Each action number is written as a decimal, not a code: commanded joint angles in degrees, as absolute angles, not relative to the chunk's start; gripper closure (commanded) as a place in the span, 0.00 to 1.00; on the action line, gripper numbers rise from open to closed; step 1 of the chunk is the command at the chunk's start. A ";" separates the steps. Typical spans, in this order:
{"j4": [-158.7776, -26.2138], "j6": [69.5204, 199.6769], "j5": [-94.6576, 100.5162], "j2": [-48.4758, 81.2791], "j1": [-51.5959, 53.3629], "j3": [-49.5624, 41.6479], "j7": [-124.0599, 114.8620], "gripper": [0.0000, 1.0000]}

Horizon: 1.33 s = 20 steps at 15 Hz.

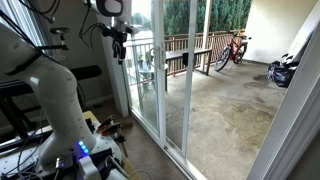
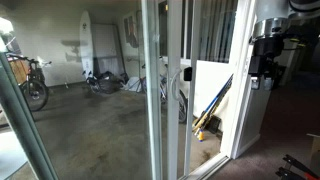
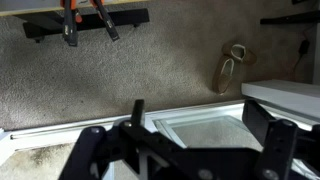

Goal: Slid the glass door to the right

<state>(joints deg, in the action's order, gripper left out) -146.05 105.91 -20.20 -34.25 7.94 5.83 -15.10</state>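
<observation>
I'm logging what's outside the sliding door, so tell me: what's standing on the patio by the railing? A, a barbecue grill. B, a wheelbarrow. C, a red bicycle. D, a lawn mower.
C: in an exterior view a red bicycle stands on the concrete patio at the end of the wooden railing.
</observation>
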 commanded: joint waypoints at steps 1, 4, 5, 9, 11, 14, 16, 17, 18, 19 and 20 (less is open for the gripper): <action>-145.93 105.64 -20.61 -34.29 6.97 6.63 -14.70 0.00; -145.93 105.64 -20.61 -34.29 6.97 6.63 -14.70 0.00; -145.93 105.64 -20.61 -34.29 6.97 6.63 -14.70 0.00; -145.93 105.64 -20.61 -34.29 6.97 6.63 -14.70 0.00; -142.99 110.11 -20.12 -31.69 6.72 9.04 -17.30 0.00; -136.93 116.43 -19.94 -28.74 7.87 13.12 -20.90 0.00; -133.22 118.48 -19.07 -26.41 8.25 15.06 -22.44 0.00; -131.44 118.65 -18.45 -25.23 8.21 15.89 -23.04 0.00; -129.34 119.33 -17.25 -23.17 7.64 16.76 -24.11 0.00; -127.60 119.44 -16.29 -21.78 7.35 17.27 -24.97 0.00; -125.63 120.25 -14.47 -19.88 6.69 17.58 -25.74 0.00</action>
<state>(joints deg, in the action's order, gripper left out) -131.25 118.49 -18.43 -25.81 7.85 16.48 -22.55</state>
